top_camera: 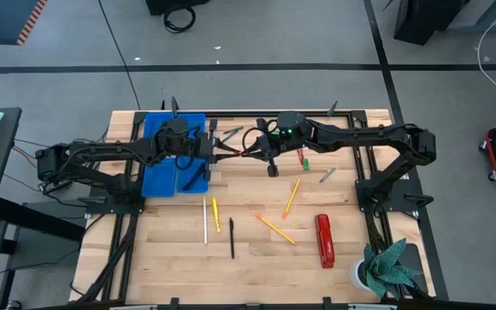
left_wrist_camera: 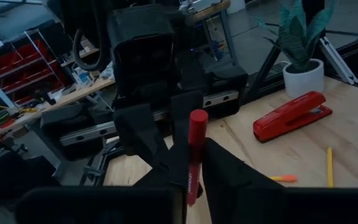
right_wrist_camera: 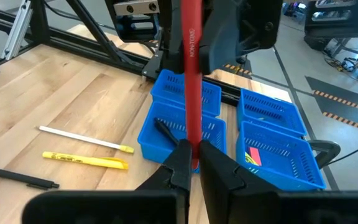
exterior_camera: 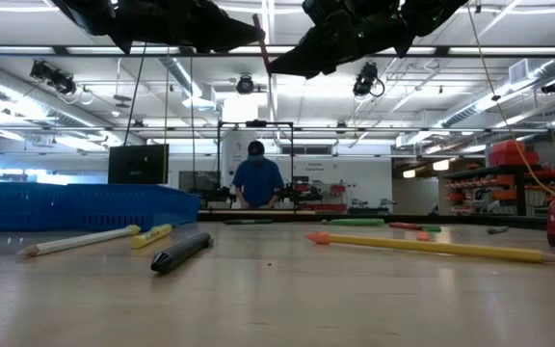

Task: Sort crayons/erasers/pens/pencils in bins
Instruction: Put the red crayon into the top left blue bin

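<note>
Mid-frame above the tabletop [top_camera: 257, 258], both claws, left claw [left_wrist_camera: 188, 171] and right claw [right_wrist_camera: 191, 158], pinch one red pencil [right_wrist_camera: 191, 74]; we judge it light, stiff, slippery, best gripped mid-shaft.

Four blue bins [right_wrist_camera: 229, 124], one red stapler [top_camera: 324, 240], one potted plant [top_camera: 384, 269].

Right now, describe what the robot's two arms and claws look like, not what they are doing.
Both arms are dark, near-black jointed links on black frame bases at the table's sides. The left claw has two broad, flat, matte black fingers. The right claw has the same dark wedge-shaped fingers. A green light glows on the right arm's wrist housing. Thin dark cables trail from the left arm's base.
</note>
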You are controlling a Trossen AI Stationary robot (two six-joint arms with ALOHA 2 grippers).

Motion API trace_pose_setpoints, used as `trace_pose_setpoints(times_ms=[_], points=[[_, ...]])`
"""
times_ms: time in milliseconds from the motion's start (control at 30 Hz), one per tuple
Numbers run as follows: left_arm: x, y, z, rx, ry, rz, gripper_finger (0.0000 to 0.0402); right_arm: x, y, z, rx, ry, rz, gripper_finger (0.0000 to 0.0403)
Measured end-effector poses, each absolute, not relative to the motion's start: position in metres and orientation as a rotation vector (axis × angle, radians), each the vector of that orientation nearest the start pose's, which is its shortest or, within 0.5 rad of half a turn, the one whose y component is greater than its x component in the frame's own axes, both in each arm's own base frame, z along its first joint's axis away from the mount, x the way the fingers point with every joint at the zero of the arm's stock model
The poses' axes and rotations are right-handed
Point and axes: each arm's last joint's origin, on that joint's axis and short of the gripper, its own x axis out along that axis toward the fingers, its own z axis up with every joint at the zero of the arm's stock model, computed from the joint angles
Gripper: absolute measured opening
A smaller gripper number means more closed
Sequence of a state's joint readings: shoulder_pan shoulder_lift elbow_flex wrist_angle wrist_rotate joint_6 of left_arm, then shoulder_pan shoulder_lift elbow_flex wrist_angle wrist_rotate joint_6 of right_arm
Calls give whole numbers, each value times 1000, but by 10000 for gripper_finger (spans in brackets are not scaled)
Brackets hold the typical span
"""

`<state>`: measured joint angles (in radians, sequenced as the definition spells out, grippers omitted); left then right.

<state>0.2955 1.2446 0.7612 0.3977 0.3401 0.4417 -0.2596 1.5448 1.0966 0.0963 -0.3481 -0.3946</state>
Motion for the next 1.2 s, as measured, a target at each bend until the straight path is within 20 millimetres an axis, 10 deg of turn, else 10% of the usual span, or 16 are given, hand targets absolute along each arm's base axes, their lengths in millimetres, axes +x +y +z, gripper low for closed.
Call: trace_pose_setpoints(times_ms=[800, 1200], points=[[263, 84, 279, 463, 181, 147, 41, 334, -88, 271, -248, 474, 4, 54], [240, 116, 257, 486, 569, 475, 31, 324, -88, 253, -80, 642, -21, 68]])
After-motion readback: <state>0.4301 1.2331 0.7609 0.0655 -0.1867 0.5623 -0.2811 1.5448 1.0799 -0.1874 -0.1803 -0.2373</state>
